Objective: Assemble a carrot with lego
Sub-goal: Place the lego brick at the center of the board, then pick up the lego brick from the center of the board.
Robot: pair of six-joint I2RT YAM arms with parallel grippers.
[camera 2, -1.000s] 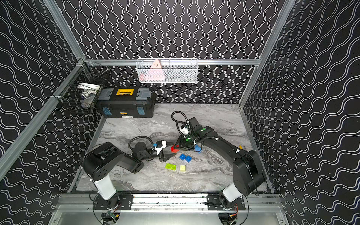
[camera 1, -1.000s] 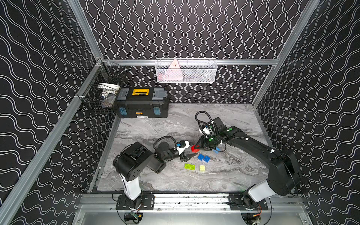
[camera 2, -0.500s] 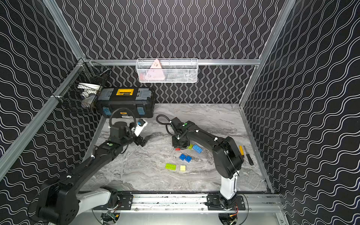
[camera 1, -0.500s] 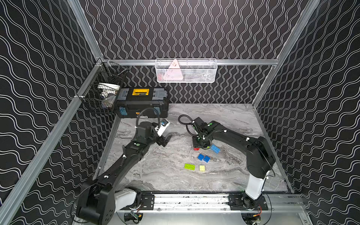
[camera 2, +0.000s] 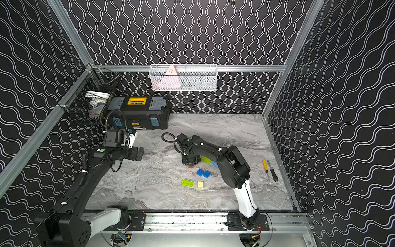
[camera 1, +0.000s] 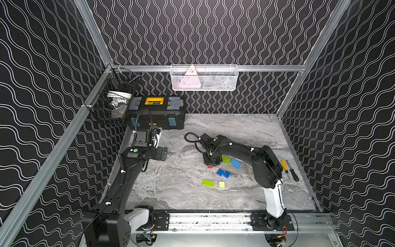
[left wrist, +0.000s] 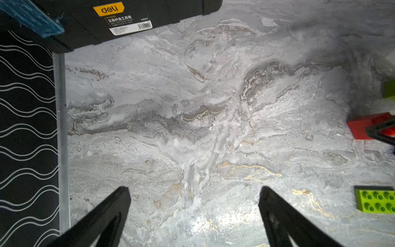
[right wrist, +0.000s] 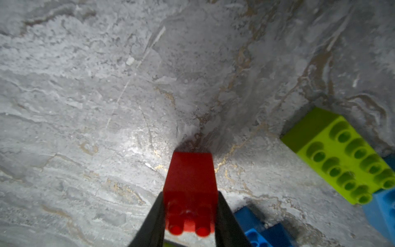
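Now | right tool (right wrist: 190, 197) pinches red brick (right wrist: 189, 171), studs facing upward | left tool (left wrist: 194, 190) spread wide

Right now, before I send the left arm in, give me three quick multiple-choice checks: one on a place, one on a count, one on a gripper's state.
1. The pale yellow brick lies: A) on the toolbox; B) beside a lime green brick; C) in the wall basket.
2. Dark blue bricks in view: A) one; B) two; C) four.
3. The left gripper is: A) open and empty; B) shut on a brick; C) shut on a screwdriver.
Answers: 1 B: both top views show them side by side. 2 B: one pair, close together, in both top views. 3 A: its wrist view shows the jaws wide apart, nothing between them.
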